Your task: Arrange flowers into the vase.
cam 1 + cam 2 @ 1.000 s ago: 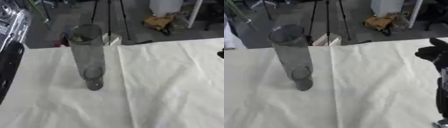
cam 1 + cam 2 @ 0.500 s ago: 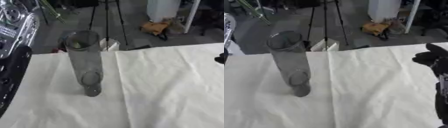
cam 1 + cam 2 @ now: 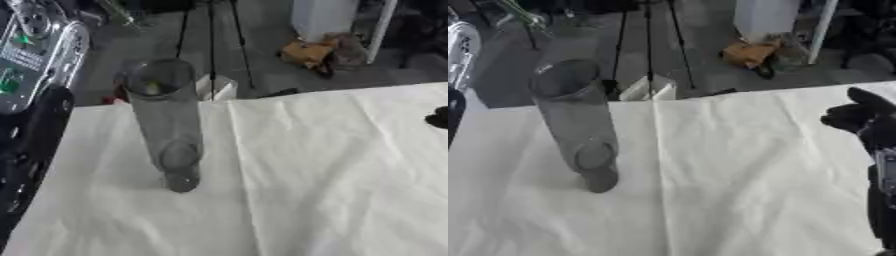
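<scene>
The right hand [image 3: 857, 116] sticks up at the right edge of the table [image 3: 737, 175]. It is black, but I cannot tell if its fingers are spread or curled. It holds nothing. The left arm [image 3: 26, 155] lies along the left edge. The tall clear vase [image 3: 579, 122] stands upright near the far left corner, well apart from the hand. White cloth lies bare between them.

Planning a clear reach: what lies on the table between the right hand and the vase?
Only bare white cloth separates the right hand from the vase, as the right eye view shows.
</scene>
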{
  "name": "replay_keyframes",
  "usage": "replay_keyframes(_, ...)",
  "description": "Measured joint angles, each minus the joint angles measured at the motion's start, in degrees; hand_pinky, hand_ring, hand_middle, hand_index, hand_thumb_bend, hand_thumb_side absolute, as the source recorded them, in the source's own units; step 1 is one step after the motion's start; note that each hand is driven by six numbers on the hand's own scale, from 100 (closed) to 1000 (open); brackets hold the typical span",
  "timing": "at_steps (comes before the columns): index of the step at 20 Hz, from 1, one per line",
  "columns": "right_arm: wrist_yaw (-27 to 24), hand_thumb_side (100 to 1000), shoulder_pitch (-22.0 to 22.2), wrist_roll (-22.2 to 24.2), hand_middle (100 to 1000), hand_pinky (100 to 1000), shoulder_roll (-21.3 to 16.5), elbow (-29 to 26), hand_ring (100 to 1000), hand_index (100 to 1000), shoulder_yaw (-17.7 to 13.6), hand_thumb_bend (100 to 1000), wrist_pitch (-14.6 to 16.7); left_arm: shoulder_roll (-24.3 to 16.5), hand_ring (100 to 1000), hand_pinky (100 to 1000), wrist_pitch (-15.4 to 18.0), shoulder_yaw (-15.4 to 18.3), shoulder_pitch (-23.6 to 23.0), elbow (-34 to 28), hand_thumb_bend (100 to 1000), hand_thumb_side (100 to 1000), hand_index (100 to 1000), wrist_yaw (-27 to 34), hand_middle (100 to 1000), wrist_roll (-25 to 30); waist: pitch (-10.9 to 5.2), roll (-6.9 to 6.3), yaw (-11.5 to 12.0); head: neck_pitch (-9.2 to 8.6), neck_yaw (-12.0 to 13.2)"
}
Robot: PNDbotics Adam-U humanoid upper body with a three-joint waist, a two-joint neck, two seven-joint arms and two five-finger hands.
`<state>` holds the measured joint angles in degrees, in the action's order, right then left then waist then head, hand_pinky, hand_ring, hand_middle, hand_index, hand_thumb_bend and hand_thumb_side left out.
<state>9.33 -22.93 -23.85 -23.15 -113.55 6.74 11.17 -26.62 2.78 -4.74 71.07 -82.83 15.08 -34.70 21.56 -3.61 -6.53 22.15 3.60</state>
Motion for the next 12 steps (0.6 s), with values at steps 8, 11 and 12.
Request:
replay_keyframes(8,-0.16,1000,-0.05,0.0,616,717,0.08,0.0,649,836,0.0,100,-0.02,0.04,100,100,-2.37,-0.69,-0.59,0.04,194,558,100,0.15,100,0.35,0.02,0.0,-0.08,0.36,0.05)
replay_keyframes(11,-0.17,1000,-0.05,-0.01,615,717,0.12,0.0,648,836,0.0,100,-0.04,0.04,100,100,-3.22,-0.73,-0.93,0.04,194,557,100,0.1,100,0.02,0.08,-0.12,-0.08,0.48,-0.01)
replay_keyframes(12,-0.17,1000,-0.05,-0.02,615,717,0.13,0.0,648,836,-0.01,100,-0.04,0.04,100,100,-3.43,-0.81,-1.05,0.04,194,557,100,-0.01,100,-0.07,0.13,-0.13,-0.08,0.49,-0.06)
